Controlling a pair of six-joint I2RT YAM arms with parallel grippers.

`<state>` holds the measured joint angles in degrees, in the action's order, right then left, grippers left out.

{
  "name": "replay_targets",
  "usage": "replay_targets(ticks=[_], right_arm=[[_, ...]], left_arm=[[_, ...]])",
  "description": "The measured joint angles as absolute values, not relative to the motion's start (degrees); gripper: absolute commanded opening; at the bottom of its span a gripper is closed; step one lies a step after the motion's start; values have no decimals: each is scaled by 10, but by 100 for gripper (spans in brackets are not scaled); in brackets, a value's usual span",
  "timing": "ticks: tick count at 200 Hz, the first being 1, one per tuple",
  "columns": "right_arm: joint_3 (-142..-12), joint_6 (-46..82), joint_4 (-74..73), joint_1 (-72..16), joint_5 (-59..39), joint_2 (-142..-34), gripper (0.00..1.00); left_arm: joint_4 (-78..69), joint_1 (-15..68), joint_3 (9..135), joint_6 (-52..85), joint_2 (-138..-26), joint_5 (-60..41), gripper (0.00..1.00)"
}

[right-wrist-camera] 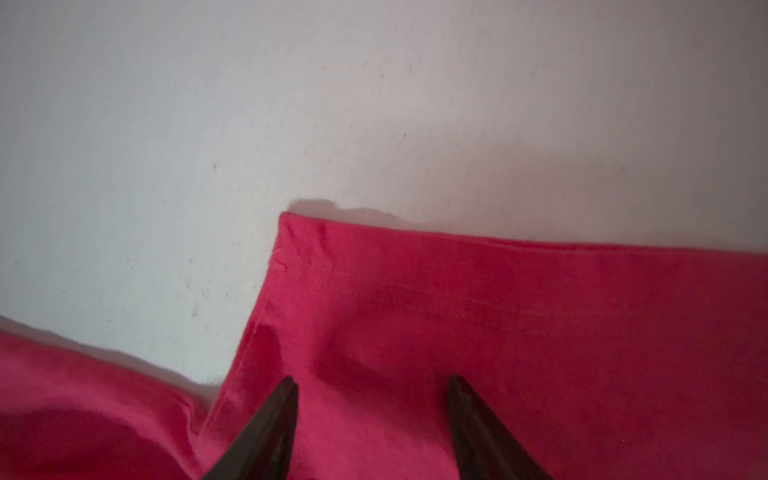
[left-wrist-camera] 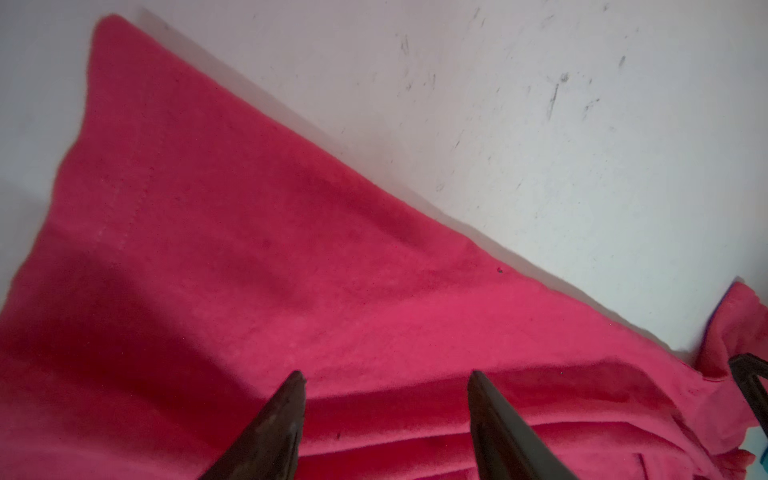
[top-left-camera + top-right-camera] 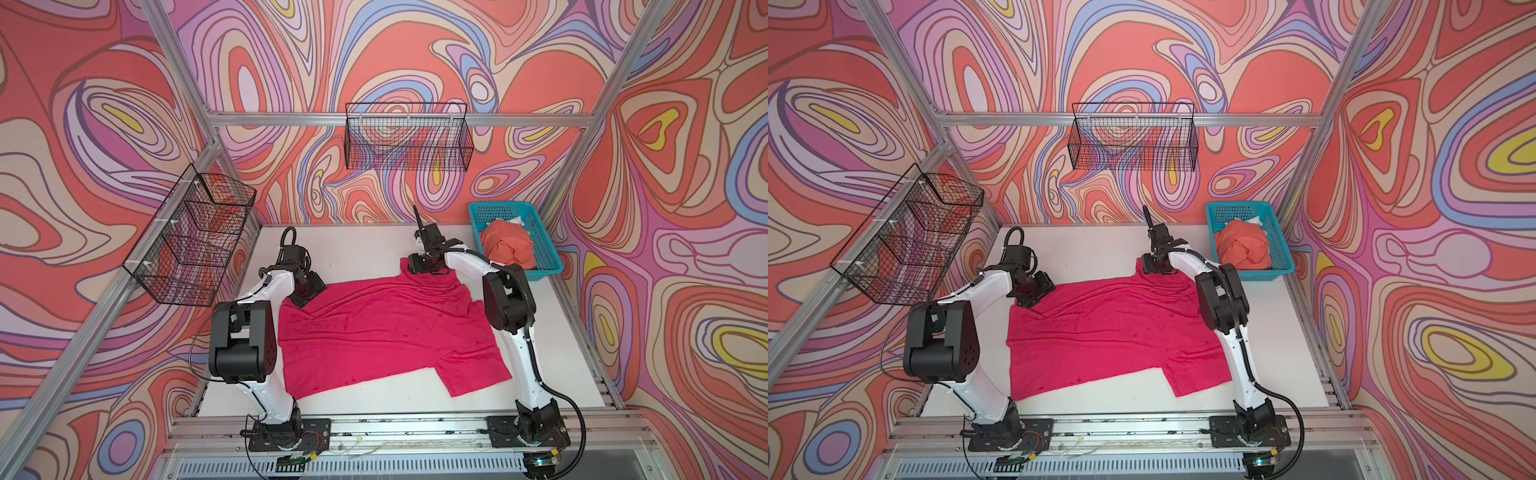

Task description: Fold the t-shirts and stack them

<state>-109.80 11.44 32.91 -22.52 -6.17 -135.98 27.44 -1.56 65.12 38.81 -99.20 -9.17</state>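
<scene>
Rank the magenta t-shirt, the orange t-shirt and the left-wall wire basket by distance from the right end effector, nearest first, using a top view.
1. magenta t-shirt: directly under the right end effector.
2. orange t-shirt: in the teal basket, to its right.
3. wire basket: far across, on the left wall.

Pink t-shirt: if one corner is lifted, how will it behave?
Likely floppy: the pink t-shirt lies wrinkled on the table. A lifted corner would probably drape, the rest dragging. Its matte cloth seems unlikely to slip.
</scene>
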Motion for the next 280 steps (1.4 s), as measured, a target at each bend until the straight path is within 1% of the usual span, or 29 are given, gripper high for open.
replay_targets(ticks=[28, 66, 94, 117, 141, 170, 186, 193, 220, 224, 233, 255, 280], right_arm=[[-1104, 114, 339, -216, -44, -1357, 62], [-1135, 110, 343, -163, -15, -1355, 60], [-1162, 108, 347, -128, 10, -1358, 58], [-1199, 108, 348, -117, 23, -1378, 56], [-1226, 107, 349, -116, 28, -1412, 51], [-1228, 103, 362, -117, 37, -1441, 45], [-1229, 105, 361, -118, 40, -1441, 42], [-1228, 105, 361, -118, 43, -1441, 39], [-1228, 107, 365, -118, 46, -1441, 36], [-1228, 108, 366, -118, 46, -1441, 33], [-1228, 108, 366, -118, 46, -1441, 32], [-1228, 112, 366, -118, 46, -1441, 32], [-1219, 124, 350, -114, 33, -1439, 36]], left_arm=[[274, -16, 651, 388, -987, -93, 66], [274, -16, 651, 388, -979, -96, 66], [274, -16, 651, 388, -974, -100, 67], [274, -16, 651, 388, -973, -104, 68], [272, -16, 647, 390, -961, -110, 69], [270, -16, 641, 393, -948, -118, 69], [268, -16, 641, 394, -946, -123, 70], [267, -16, 641, 395, -945, -125, 69], [265, -16, 641, 397, -945, -130, 69], [264, -16, 641, 397, -945, -130, 69], [263, -16, 641, 397, -945, -131, 70], [263, -16, 641, 397, -943, -131, 70], [263, -16, 641, 397, -940, -133, 70]])
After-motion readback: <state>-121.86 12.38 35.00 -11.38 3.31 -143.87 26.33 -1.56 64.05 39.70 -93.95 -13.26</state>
